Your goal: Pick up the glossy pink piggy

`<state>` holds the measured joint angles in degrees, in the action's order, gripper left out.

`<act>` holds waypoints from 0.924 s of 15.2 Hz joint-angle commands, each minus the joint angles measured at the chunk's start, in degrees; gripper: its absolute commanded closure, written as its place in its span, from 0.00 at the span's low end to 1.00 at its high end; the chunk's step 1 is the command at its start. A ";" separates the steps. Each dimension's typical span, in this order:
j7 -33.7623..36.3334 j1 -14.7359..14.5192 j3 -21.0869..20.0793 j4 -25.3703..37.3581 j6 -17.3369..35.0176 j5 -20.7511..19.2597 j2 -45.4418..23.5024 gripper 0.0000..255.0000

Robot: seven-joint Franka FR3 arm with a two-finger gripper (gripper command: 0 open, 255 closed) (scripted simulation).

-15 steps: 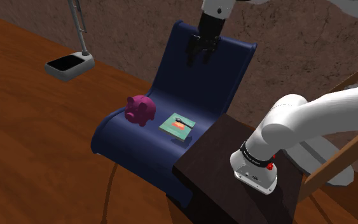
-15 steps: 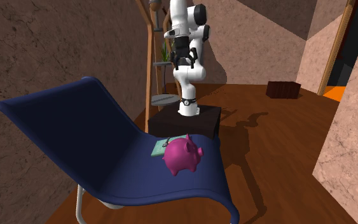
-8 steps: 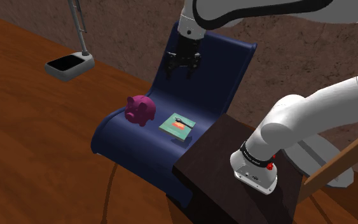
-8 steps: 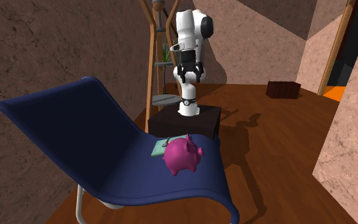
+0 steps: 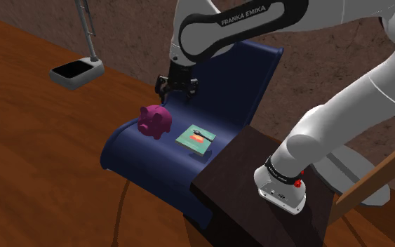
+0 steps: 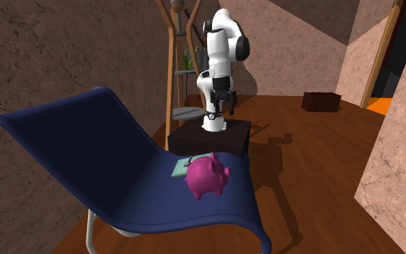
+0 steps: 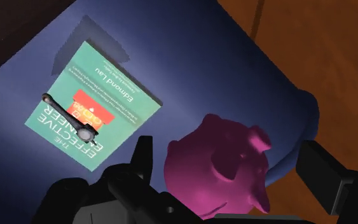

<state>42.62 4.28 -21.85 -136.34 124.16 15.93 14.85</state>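
Firstly, shoulder view: pink piggy [image 5: 154,121] is sitting on the blue chair [image 5: 224,77] seat, just beside a teal book [image 5: 196,138]; end effector [image 5: 175,93] is hovering above it; second exterior view: piggy is standing upright; wrist view: fingers [image 7: 327,172] are standing wide apart, holding nothing.

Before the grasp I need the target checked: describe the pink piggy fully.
The piggy is a glossy magenta-pink pig figure with snout, ears and stubby legs. It stands upright on the dark blue chair seat, near one side edge, beside a teal book, apart from it. The open gripper hovers above, not touching.
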 commanded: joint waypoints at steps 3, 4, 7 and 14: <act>10.43 0.94 -2.89 3.12 6.18 -2.48 -9.49 0.00; 13.08 1.06 -3.35 4.11 7.53 -3.45 -11.95 0.00; 21.15 0.77 -3.81 7.49 11.12 -6.86 -19.44 0.00; 37.92 -3.27 -0.18 17.74 16.59 -13.80 -36.26 0.00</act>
<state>78.36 1.54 -22.77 -120.43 140.48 2.84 -19.18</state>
